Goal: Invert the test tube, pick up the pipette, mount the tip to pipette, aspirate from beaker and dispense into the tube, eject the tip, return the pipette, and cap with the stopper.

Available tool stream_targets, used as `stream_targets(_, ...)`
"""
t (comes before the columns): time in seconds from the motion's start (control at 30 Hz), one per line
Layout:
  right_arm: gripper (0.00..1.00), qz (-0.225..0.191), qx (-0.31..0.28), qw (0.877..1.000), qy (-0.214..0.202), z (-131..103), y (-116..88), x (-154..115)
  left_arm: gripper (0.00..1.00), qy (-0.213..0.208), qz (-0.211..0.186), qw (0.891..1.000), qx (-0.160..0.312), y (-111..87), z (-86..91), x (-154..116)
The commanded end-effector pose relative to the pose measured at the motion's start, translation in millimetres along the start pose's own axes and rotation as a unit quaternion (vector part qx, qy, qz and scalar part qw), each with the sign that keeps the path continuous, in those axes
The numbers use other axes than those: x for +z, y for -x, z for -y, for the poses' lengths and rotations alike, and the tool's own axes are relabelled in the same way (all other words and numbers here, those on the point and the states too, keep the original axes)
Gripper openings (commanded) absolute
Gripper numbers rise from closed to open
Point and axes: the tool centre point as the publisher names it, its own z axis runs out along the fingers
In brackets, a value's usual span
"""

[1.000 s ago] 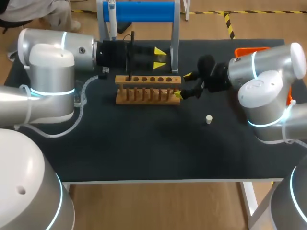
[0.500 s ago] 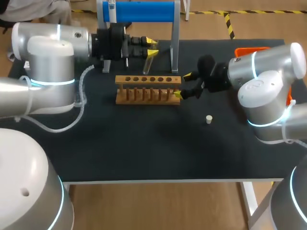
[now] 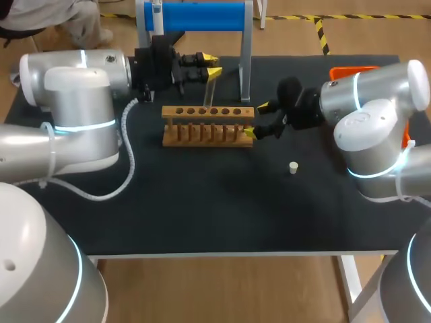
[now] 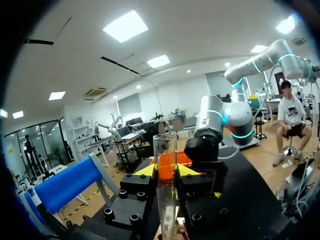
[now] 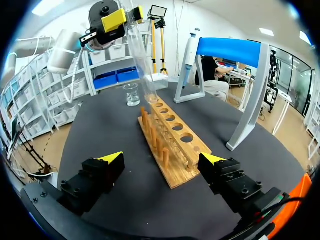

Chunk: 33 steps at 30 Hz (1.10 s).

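Table (image 3: pixel 202 208): rack on far half, at your 12.
Rack (image 3: pixel 207 126): wooden; R gripper at its 3.
L gripper (image 3: pixel 213 65): pinching tube, at rack's 12.
R gripper (image 3: pixel 256 119): fingers spread, holding nothing.
Tube (image 3: pixel 209 87): lower end just over rack.
Stopper (image 3: pixel 293 167): on table, rack's 4.

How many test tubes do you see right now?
1. The test tube is held between the left arm's fingers, just above the wooden rack. The rack's visible holes look empty, so probably none is hidden.

Bright overhead light, soft shadows on black table (image 3: pixel 202 208), glints on test tube (image 4: pixel 165 200)
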Motion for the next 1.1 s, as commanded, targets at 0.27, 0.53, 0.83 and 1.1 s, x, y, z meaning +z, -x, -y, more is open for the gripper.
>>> stream_targets(0.27, 1.0, 0.0, 0.0, 1.0, 0.001, 0.4, 0.1, -0.2, 0.0, -0.001, -0.001, 1.0, 0.0, 1.3, -1.1, 2.2)
stream_targets(0.53, 1.0, 0.0, 0.0, 1.0, 0.001, 0.4, 0.1, -0.2, 0.0, -0.039, -0.02, 0.998, -0.038, 16.2, -11.4, 15.4)
stream_targets(0.83, 1.0, 0.0, 0.0, 1.0, 0.001, 0.4, 0.1, -0.2, 0.0, -0.04, -0.04, 0.996, -0.065, 27.2, -16.7, 13.6)
stream_targets(1.1, 1.0, 0.0, 0.0, 1.0, 0.001, 0.4, 0.1, -0.2, 0.0, -0.044, -0.044, 0.996, -0.066, 31.3, -23.2, 15.8)
